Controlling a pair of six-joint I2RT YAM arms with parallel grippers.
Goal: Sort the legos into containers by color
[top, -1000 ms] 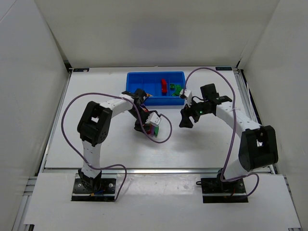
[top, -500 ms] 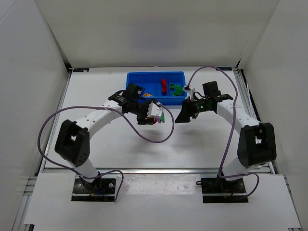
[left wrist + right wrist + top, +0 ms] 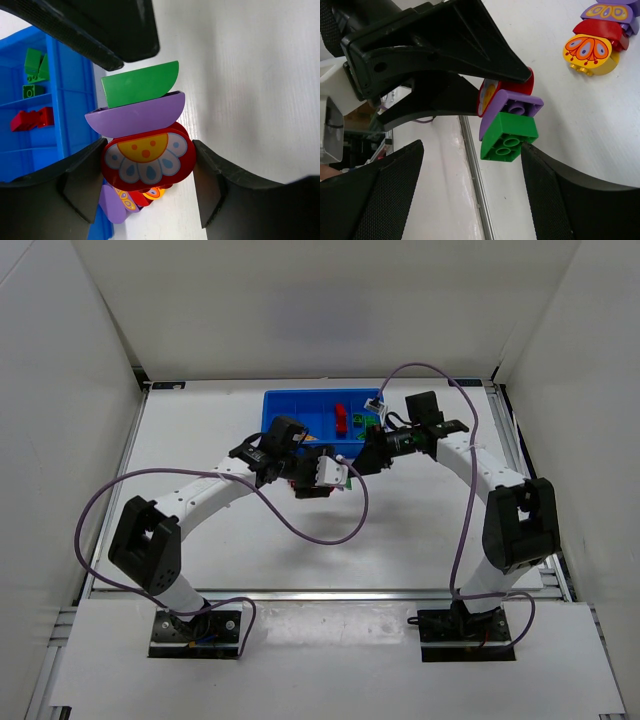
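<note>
My left gripper (image 3: 148,167) is shut on a red flower-printed lego (image 3: 150,150) that carries a purple lego (image 3: 135,116) and a green lego (image 3: 140,86) stacked on it. It holds the stack just in front of the blue tray (image 3: 272,400). My right gripper (image 3: 470,190) is open just short of the green lego (image 3: 509,136). In the top view the two grippers meet, left (image 3: 337,476) and right (image 3: 362,458). Red legos (image 3: 341,419) and green legos (image 3: 370,423) lie in separate tray compartments.
Loose yellow (image 3: 587,52), red (image 3: 600,31) and purple (image 3: 610,11) legos lie on the table beside the tray wall (image 3: 75,100), under the held stack. Purple cables loop over the table near both arms.
My left arm has swung right and toward the tray, carrying the stack. My right gripper has moved left until its open fingers are just short of the green lego.
</note>
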